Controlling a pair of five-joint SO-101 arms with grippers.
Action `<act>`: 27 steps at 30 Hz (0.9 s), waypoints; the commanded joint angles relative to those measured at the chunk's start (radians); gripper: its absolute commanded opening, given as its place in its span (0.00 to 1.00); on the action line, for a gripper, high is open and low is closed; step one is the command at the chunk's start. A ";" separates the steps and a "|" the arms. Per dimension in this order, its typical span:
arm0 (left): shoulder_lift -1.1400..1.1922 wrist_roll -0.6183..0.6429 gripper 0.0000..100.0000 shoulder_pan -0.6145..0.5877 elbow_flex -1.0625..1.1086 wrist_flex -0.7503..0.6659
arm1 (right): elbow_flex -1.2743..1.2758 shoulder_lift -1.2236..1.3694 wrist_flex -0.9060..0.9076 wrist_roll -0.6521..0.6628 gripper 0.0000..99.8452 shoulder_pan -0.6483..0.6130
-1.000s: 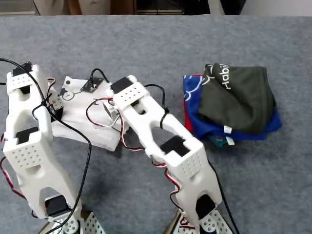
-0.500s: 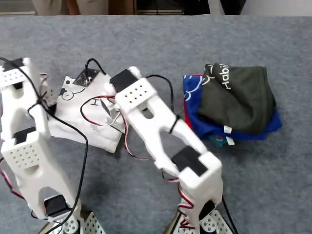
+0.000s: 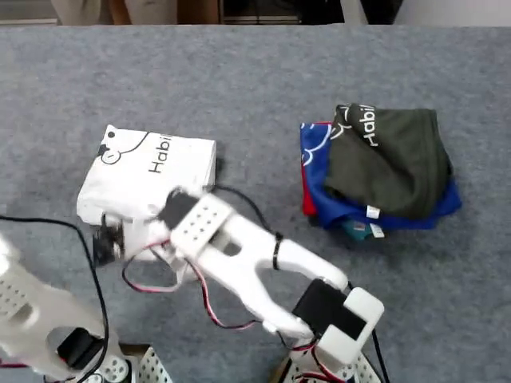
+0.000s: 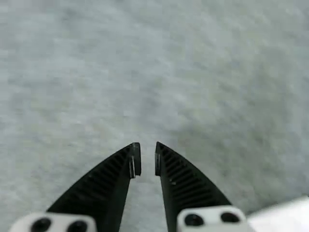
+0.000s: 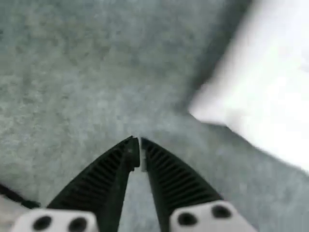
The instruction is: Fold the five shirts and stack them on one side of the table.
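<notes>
Starting at the left, my left arm sits on the near side of the white shirt and off to its left, close to the table edge. Through its wrist camera I see the left claw hanging over bare grey table cover. Its two fingers are parted by only a narrow slit, with nothing between them. The white shirt itself lies folded into a flat rectangle, dark printing facing up, on the left half of the table. My right arm slants in from the near side, and its wrist end overlaps the white shirt's near edge. On that arm's camera the right claw points down at the grey cover just beside a corner of the white shirt. Its fingertips are drawn practically together and grip nothing. From overhead I cannot pick out either claw's tips clearly under the arm housings and wires. Well apart from the white shirt, to its right, is the stack of folded shirts. A dark green shirt is on top, a blue shirt lies beneath it, and a red edge shows on the side facing the white shirt. A teal corner peeks out at the near side.
</notes>
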 commanded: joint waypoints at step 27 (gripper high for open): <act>-0.058 -0.003 0.07 -0.198 0.137 -0.189 | -0.251 0.031 -0.043 0.018 0.28 0.004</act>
